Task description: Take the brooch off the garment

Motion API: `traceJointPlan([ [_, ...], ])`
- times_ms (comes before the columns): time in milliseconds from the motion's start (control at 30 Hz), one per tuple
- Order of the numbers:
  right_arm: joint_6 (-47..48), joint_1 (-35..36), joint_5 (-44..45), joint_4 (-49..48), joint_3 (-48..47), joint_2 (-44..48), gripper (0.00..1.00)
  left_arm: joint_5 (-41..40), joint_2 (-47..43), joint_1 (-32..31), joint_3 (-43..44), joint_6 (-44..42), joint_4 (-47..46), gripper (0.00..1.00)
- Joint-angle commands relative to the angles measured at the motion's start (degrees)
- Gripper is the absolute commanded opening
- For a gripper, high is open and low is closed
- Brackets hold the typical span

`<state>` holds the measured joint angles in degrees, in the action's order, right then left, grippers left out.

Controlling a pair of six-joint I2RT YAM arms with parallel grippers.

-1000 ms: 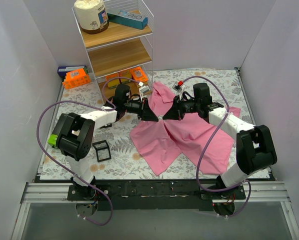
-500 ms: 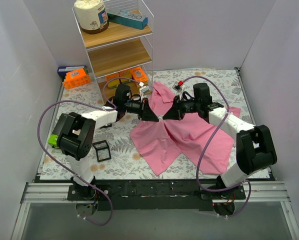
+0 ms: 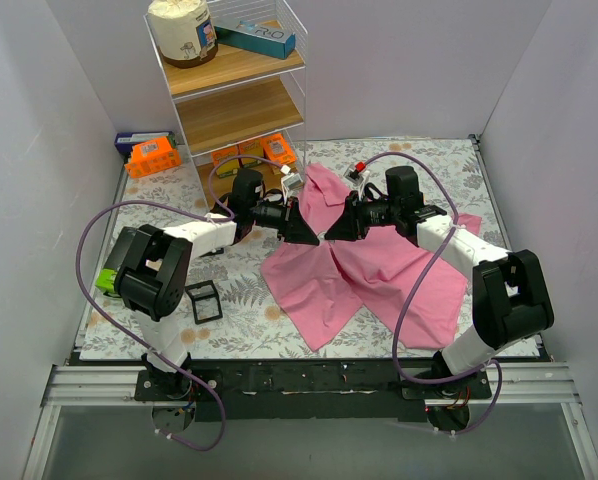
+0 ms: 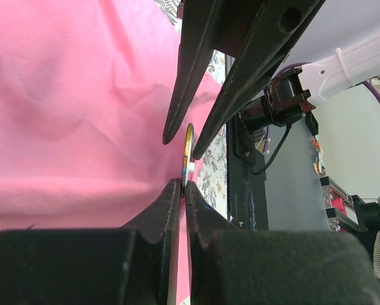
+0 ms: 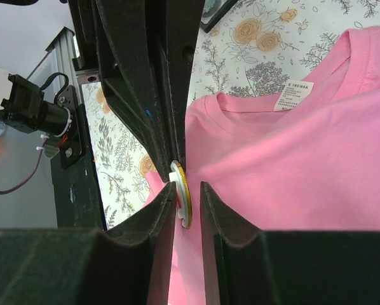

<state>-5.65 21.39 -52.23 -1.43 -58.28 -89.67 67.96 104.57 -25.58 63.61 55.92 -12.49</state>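
Observation:
The garment (image 3: 379,285) is a pink shirt spread on the floral cloth, and it fills much of both wrist views (image 4: 82,95) (image 5: 304,159). The brooch (image 3: 322,237) is a small round disc standing on edge, lifted with a fold of the shirt between the two grippers. My left gripper (image 3: 311,238) (image 4: 185,185) is shut on the lower rim of the brooch (image 4: 188,149). My right gripper (image 3: 331,234) (image 5: 188,187) faces it with jaws apart either side of the brooch (image 5: 182,200); a gap shows on one side. The left gripper's fingers (image 5: 145,76) reach in from the left there.
A wire and wood shelf rack (image 3: 234,90) stands at the back left with a jar and box on top. An orange box (image 3: 151,157) lies beside it. A small black frame (image 3: 203,300) lies near the left arm. A white label (image 5: 293,95) sits inside the collar.
The right gripper's jaws have parted from the brooch. The left gripper has tightened slightly on it. Both arms have barely moved.

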Motion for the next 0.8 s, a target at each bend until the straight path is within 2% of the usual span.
traceJointPlan([
  [0,0.82,0.15,-0.77,-0.68,0.36,1.25,0.29,1.03,-1.57,-0.17,1.25,-0.11,-1.22,0.00],
  [567,2.31,0.15,-1.03,0.64,0.63,1.60,0.30,0.41,-2.01,-0.17,1.16,-0.02,-1.04,0.00],
  [767,2.31,0.06,-1.47,0.64,0.54,1.43,0.34,0.33,-2.09,-0.17,0.98,0.07,-1.04,0.00],
])
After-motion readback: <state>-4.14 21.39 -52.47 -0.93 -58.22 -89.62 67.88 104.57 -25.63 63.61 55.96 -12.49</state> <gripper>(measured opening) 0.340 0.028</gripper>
